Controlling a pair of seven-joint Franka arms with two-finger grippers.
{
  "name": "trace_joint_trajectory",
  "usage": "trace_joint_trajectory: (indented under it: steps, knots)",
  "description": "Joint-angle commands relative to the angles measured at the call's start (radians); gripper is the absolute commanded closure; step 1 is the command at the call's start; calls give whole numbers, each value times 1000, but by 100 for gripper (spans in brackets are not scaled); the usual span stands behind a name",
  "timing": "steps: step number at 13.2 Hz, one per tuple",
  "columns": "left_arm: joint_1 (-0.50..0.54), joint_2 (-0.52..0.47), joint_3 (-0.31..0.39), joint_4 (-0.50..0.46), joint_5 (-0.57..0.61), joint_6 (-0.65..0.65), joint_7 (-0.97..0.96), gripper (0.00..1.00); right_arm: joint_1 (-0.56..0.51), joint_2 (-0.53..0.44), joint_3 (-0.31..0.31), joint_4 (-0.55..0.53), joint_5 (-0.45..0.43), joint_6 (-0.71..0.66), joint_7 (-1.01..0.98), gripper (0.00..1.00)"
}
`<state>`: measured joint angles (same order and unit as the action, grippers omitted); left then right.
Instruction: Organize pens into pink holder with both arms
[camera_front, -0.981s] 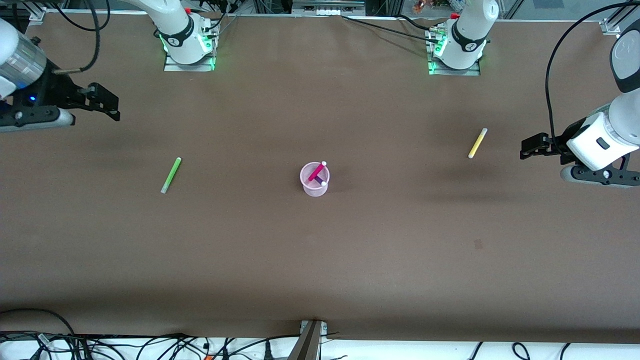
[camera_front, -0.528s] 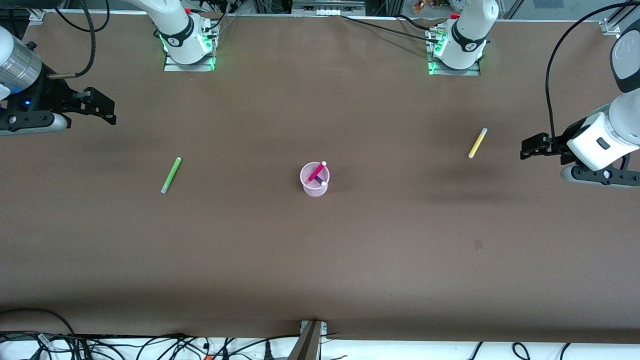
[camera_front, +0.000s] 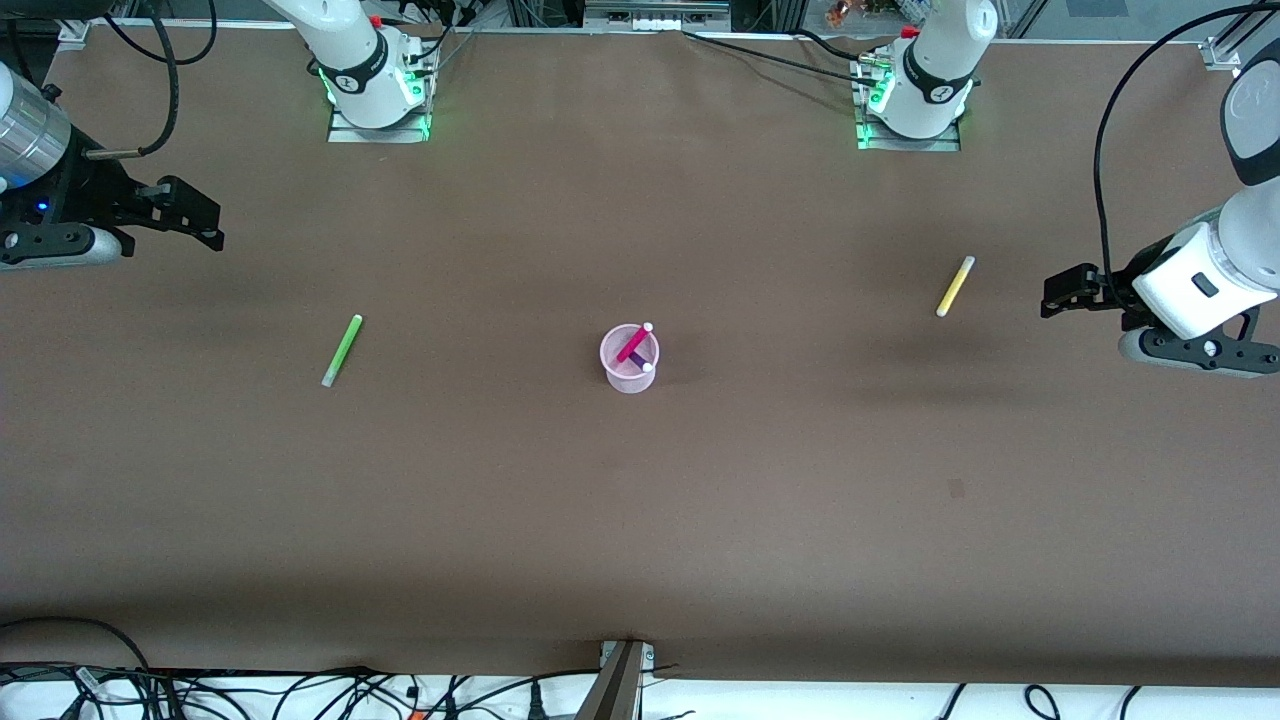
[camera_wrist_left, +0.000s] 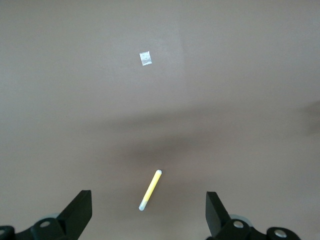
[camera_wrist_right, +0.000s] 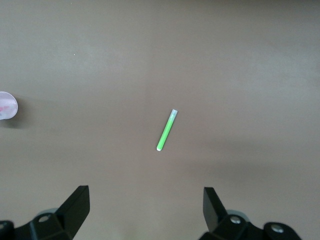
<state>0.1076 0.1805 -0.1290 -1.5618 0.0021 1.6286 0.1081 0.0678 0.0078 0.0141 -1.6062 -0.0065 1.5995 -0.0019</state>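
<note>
Pink holder (camera_front: 629, 358) mid-table, left gripper (camera_front: 1062, 296) and right gripper (camera_front: 196, 215) at table ends, fingers spread.

A brown table (camera_front: 640, 520) bears one small pale patch (camera_front: 957, 488) toward the left arm's end; tangled black cables (camera_front: 300, 695) and a metal bracket (camera_front: 622, 680) line its near edge.

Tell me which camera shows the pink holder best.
The front view: the pink holder stands whole at mid-table with the magenta pen and purple pen inside. The right wrist view catches only part of it at the picture's edge; the left wrist view shows none.
</note>
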Motion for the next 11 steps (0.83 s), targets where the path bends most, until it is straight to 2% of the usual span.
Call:
trace_joint_trajectory:
  steps: [1, 11]
  knots:
    - [-3, 10, 2, 16, 24, 1, 27, 0, -85, 4, 89, 18, 11, -3, 7, 0]
    - [-3, 10, 2, 16, 24, 1, 27, 0, -71, 6, 87, 14, 0, 28, 16, 0]
